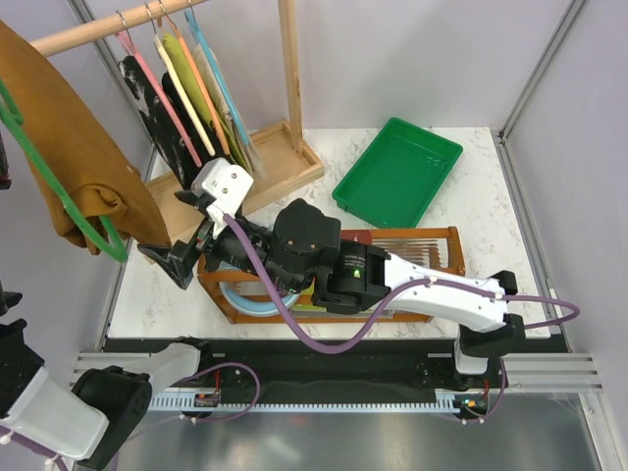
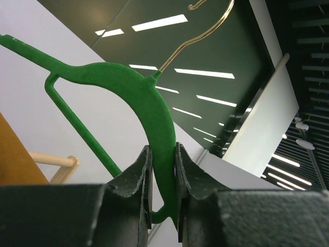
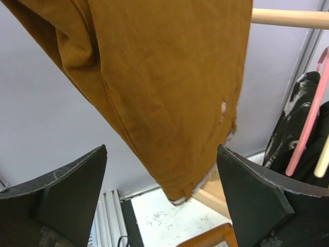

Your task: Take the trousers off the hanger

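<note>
A wooden clothes rail (image 1: 108, 27) crosses the upper left, its upright post (image 1: 290, 69) rising from a wooden base (image 1: 285, 162) on the white marbled table (image 1: 491, 226). A pink hanger (image 1: 157, 96) hangs there beside yellow, orange and blue hangers (image 1: 186, 96) (a black garment (image 1: 180, 132) under the pink one). A green tray (image 1: 397, 172) lies to the right, near a slatted wooden crate (image 1: 432, 245)

I've got the trousers (image 1: 69, 137) at far left in top view: rust-brown cloth, folded & draped over the hanger (image 2: 149, 98), held up off the surface. Their lower end hangs bunched, w/ a pale waistband edge + a small light button showing in rt wrist view. Hanger is thin bright green plastic w/ a rounded frame & a gold wire hook on top. In top view it runs diagonally across the cloth. My left claw (image 2: 162, 154) is clamped on its curved shoulder.
</note>
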Available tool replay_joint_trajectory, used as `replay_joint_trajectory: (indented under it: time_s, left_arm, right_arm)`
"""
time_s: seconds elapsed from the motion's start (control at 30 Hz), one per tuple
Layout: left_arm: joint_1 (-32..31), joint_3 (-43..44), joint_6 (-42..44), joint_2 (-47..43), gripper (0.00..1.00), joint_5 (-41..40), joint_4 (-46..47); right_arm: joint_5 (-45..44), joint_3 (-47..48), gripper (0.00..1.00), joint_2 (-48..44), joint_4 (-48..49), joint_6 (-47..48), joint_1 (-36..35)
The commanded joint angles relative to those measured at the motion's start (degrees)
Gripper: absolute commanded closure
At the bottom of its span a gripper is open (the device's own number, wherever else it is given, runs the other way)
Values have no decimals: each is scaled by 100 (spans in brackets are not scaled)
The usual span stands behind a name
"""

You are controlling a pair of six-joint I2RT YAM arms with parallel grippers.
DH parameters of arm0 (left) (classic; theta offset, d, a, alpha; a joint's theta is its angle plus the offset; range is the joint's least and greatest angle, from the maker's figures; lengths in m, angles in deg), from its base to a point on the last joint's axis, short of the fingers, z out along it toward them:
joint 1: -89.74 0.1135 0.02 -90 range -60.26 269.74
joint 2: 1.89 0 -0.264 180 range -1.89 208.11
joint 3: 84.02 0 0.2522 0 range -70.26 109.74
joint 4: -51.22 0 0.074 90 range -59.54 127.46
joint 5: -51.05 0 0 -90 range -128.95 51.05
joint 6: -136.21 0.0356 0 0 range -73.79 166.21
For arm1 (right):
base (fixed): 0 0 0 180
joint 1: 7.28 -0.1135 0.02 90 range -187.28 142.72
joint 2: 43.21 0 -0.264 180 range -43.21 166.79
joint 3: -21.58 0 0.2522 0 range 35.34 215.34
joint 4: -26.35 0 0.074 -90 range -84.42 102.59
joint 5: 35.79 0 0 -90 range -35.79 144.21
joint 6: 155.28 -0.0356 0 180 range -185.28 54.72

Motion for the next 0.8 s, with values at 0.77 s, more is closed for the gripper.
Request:
replay_joint_trajectory:
  time_s: [0.77]
  left_arm:
    - [-649, -309, -11, -503, 98, -291, 666]
  right_arm:
    - [-324, 1085, 12, 829, 1257, 387, -189]
